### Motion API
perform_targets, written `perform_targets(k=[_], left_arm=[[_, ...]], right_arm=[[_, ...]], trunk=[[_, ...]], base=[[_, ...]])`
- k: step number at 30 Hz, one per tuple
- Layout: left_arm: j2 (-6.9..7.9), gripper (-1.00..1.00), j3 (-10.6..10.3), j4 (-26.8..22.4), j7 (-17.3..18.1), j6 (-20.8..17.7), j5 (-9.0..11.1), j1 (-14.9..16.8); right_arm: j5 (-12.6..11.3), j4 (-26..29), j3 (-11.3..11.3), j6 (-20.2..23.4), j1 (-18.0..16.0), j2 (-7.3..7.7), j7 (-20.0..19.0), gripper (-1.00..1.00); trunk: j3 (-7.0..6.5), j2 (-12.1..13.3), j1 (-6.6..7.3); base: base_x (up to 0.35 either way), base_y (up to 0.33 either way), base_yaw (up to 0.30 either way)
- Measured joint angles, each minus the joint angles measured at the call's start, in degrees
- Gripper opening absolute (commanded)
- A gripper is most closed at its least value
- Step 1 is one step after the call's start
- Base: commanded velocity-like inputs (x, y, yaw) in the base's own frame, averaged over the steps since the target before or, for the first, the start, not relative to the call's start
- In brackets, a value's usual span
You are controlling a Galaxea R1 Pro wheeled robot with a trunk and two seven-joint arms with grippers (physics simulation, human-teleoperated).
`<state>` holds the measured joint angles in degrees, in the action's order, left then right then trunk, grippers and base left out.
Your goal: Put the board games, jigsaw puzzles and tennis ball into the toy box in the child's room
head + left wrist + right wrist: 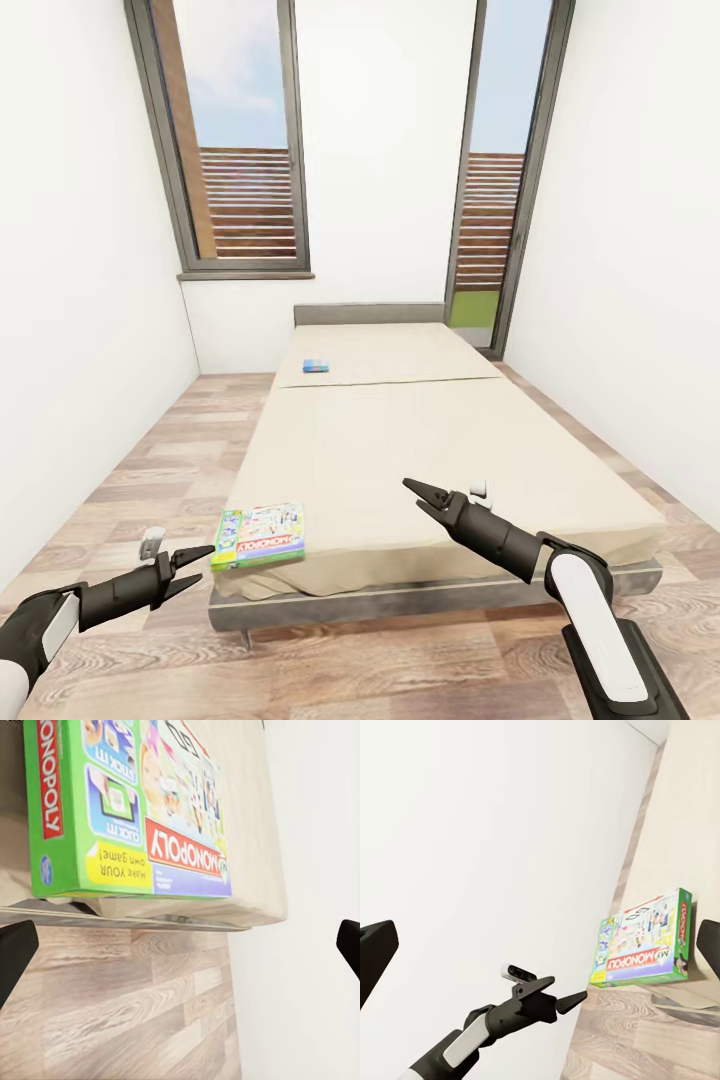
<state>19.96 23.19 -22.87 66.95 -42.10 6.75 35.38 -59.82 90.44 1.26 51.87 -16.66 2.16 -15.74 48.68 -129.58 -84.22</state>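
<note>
A white Monopoly board game (258,535) (127,810) (645,941) with a green edge lies flat on the near left corner of the bed (420,440). A small blue board game (315,365) rests far up the mattress near the headboard. My left gripper (203,565) (180,945) (562,999) is open, hovering just left of and slightly below the Monopoly box, apart from it. Over the bed's near right part, my right gripper (413,494) (540,952) is open and empty. The table, toy box, jigsaw puzzles and tennis ball are out of view.
White walls close in on both sides, leaving strips of wood plank floor (150,470) beside the bed. A tall window (235,140) stands behind at the left, a glass door (495,180) at the back right. The grey bed frame (400,598) edges the near side.
</note>
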Motion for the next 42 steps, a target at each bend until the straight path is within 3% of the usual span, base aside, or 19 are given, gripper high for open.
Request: perform_targets(k=[20, 37, 42], left_arm=[[0.09, 1.00, 0.1, 0.0, 0.1, 0.0, 0.1, 0.0], [0.09, 1.00, 0.1, 0.0, 0.1, 0.0, 0.1, 0.0], [0.09, 1.00, 0.1, 0.0, 0.1, 0.0, 0.1, 0.0]], right_arm=[[-0.1, 0.0, 0.1, 0.0, 0.0, 0.04, 0.0, 1.00], [0.0, 0.0, 0.1, 0.0, 0.0, 0.04, 0.0, 1.00], [-0.1, 0.0, 0.1, 0.0, 0.0, 0.04, 0.0, 1.00]], trunk=[[0.00, 0.0, 0.00], [3.05, -6.8, -3.73], [3.05, -6.8, -3.73]], base=[[0.000, 0.000, 0.000], [0.000, 0.000, 0.000], [0.000, 0.000, 0.000]])
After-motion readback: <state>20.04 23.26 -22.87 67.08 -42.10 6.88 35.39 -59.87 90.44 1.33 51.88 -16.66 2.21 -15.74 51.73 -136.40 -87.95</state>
